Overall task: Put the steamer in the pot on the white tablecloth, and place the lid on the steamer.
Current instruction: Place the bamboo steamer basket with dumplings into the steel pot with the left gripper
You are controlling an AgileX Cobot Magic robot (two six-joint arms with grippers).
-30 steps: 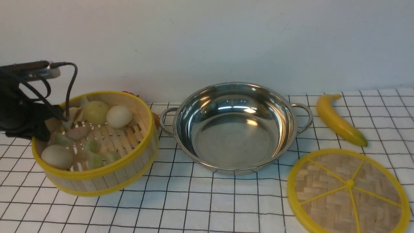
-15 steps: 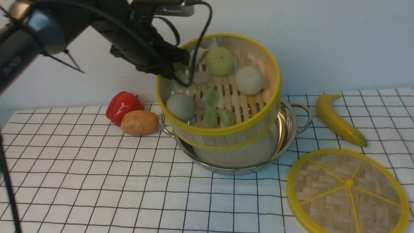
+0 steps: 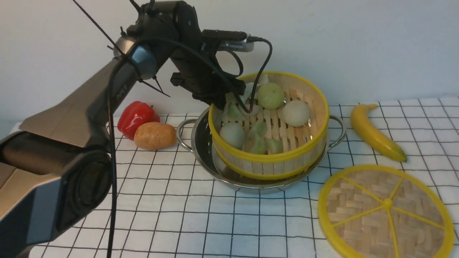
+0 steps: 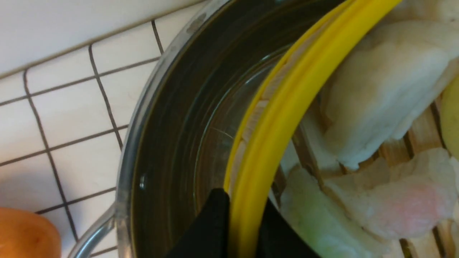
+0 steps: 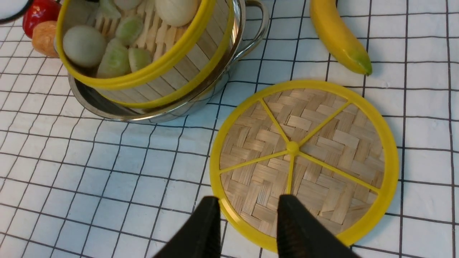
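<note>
Front view: the steamer (image 3: 272, 163) is still held high in the pot (image 3: 200, 143) on the white tablecloth (image 3: 179, 215), crowding its right side and slightly tilted. The left end effector (image 4: 242, 204) is clamped on its far-left rim, not yet released. The lid (image 5: 304, 157) lies flat at near right. The right end effector (image 5: 247, 211), open and empty, hovers over its near edge, so lidding is left.
</note>
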